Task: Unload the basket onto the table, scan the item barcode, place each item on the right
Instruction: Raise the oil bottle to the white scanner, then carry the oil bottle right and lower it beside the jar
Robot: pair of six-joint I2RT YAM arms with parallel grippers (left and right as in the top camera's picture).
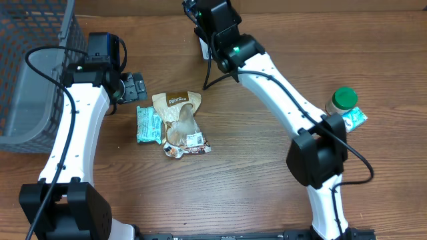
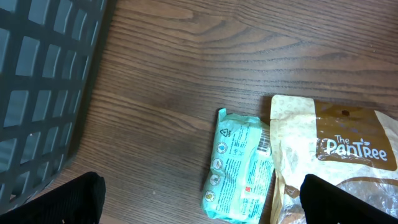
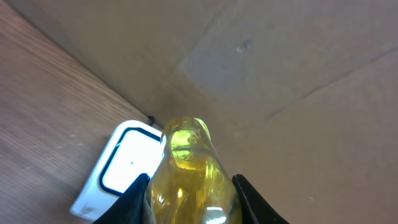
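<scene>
The yellow bottle (image 3: pixel 189 177) is pinched by the right gripper (image 3: pixel 193 202) at the table's 12 o'clock edge, with the scanner (image 3: pixel 121 168) just beside it at 8 o'clock. No barcode shows on the bottle here, so I judge the wrist should roll slowly until the label faces the scanner's window, then hold steady and near. The left gripper (image 1: pixel 136 87) hangs spread wide at the table's 10 o'clock, above the teal packet (image 2: pixel 239 168).

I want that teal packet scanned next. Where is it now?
Overhead view, left of centre: the teal packet lies just left of the brown Pantree pouch, close to the open left gripper.
</scene>
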